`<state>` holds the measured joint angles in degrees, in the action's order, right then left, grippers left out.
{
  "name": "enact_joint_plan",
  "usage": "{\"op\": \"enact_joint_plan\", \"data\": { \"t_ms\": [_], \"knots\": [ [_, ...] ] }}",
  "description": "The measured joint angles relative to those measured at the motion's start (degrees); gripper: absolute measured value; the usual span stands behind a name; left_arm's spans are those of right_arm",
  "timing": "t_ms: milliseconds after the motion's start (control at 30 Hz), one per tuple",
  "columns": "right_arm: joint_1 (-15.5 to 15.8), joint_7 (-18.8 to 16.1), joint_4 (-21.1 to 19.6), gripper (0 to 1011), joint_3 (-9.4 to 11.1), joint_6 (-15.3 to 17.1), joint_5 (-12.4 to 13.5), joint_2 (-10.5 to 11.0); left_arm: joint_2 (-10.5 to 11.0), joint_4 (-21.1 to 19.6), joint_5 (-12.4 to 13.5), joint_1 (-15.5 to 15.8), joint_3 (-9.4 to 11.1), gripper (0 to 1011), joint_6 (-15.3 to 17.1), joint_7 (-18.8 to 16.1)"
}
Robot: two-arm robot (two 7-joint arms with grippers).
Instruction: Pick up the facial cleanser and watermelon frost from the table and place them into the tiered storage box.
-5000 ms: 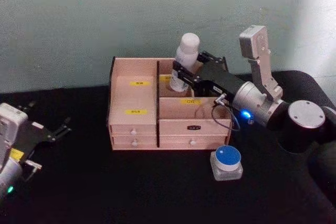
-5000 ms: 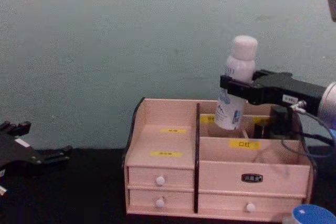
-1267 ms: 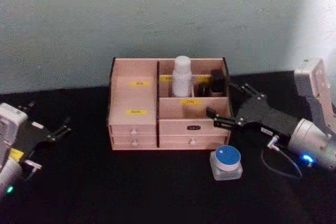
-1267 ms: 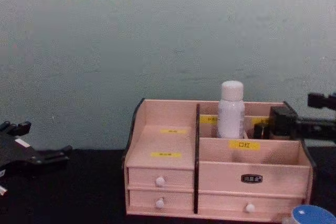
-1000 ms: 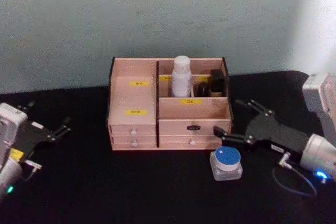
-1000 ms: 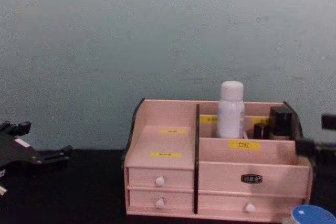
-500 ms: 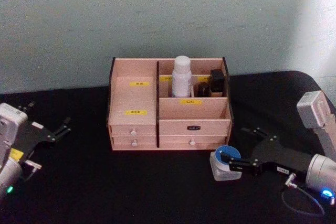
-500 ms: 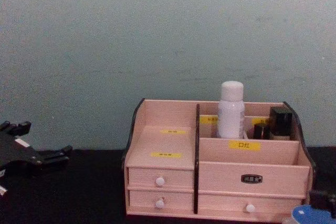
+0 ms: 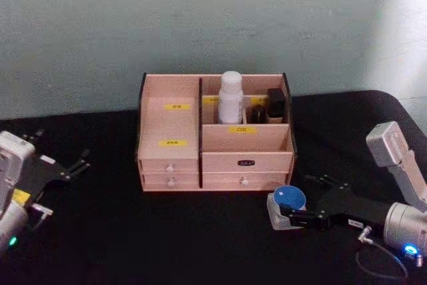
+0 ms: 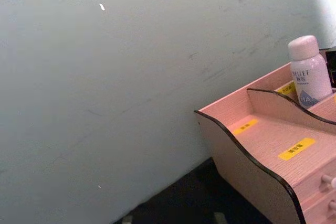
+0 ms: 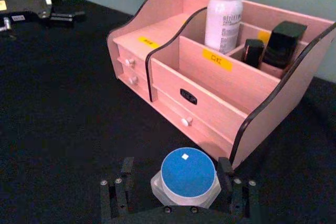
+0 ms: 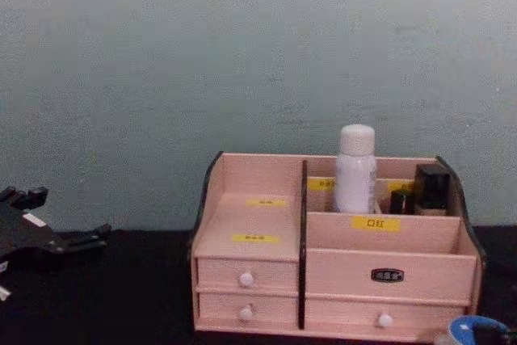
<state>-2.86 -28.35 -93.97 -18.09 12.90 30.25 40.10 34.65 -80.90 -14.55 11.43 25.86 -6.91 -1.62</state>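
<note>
Bracketing the watermelon frost (image 9: 287, 199), a squat clear jar with a round blue lid, the right gripper (image 11: 175, 170) lay low over the black cloth of the table (image 9: 167, 238) at the near right, just in front of the right end of the tiered storage box (image 9: 167, 90). Its jaws were spread, one black finger on each side of the jar, not visibly pinching it. By my reading this was the set-up for a side grasp, since the short body offers flat flanks while the smooth lid would slip. The facial cleanser (image 9: 230, 98), a slim white plastic bottle with a rounded cap, stood upright in the far middle compartment, where the tall back wall and divider keep it from tipping. Small black containers (image 11: 281, 39) shared the far right compartment. The box was pale pink matte wood with curved black side edges, yellow labels and white knobs. The left gripper (image 9: 60, 153) rested at the far left of the table, jaws spread and holding nothing.
</note>
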Motion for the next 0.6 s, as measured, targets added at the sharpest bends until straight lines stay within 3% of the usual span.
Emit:
{"op": "enact_joint_plan", "data": {
  "t_ms": [600],
  "knots": [
    [-1.9, 1.1, 2.7, 1000, -2.4, 0.8, -0.7, -0.4, 0.0, 0.0, 0.0, 0.0, 0.0, 1001, 0.0, 0.0]
  ]
}}
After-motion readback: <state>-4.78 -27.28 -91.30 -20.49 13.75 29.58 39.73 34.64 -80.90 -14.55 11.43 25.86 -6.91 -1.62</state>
